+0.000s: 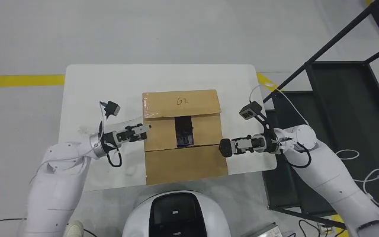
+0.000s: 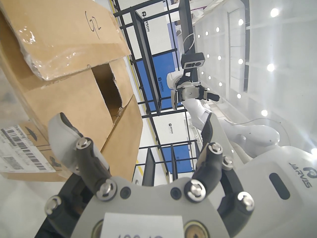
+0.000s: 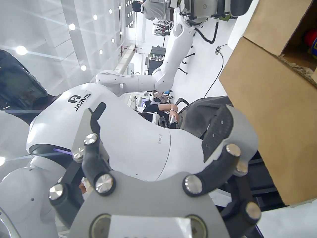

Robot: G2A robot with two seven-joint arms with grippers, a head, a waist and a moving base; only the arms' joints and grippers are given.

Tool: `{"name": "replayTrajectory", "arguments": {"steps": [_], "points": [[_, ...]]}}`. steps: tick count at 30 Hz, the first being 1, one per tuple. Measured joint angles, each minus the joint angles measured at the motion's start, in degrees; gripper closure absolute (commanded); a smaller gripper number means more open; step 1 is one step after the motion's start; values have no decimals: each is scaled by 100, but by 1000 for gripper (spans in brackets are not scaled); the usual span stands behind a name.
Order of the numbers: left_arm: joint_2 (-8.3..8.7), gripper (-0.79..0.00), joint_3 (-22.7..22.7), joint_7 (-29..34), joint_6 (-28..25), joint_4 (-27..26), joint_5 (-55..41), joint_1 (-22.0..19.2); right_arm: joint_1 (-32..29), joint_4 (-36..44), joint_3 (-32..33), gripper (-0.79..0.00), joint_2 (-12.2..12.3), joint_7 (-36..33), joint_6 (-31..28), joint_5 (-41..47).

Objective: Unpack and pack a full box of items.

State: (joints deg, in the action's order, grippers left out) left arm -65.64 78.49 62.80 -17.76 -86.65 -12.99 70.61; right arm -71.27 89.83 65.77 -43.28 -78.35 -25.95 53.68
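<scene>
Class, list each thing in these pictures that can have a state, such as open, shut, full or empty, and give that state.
Brown cardboard box: upright on the white table, top flaps partly closed, a gap left in the middle.
Dark items in the box: packed inside, partly visible through the gap.
Left gripper: open, empty, beside one side of the box.
Right gripper: open, empty, beside the opposite side.

The left arm (image 1: 56,166) and right arm (image 1: 325,163) are glossy white, rounded shells. The left gripper (image 2: 133,120) and right gripper (image 3: 158,110) have grey plates (image 2: 148,206), silver screws (image 2: 106,190), black links (image 2: 91,159) and white fingers (image 2: 62,134) with ribbed black pads (image 3: 218,127).
</scene>
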Motion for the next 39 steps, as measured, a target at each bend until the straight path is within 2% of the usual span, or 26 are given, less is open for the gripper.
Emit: {"name": "replayTrajectory", "arguments": {"steps": [11,19,24,31,39], "points": [[-118,-785,-607,-506,191,935,-131,-757,0,0,0,-785,0,0,0,0],[-118,-785,-476,-473,-205,864,-794,-822,0,0,0,-785,0,0,0,0],[-145,-785,-574,-563,-89,793,-932,-1064,0,0,0,-785,0,0,0,0],[-322,-785,-1120,-929,133,1437,-1066,-1959,0,0,0,-785,0,0,0,0],[-630,-785,-1786,-1572,131,2708,-1161,-3073,0,0,0,-785,0,0,0,0]]}}
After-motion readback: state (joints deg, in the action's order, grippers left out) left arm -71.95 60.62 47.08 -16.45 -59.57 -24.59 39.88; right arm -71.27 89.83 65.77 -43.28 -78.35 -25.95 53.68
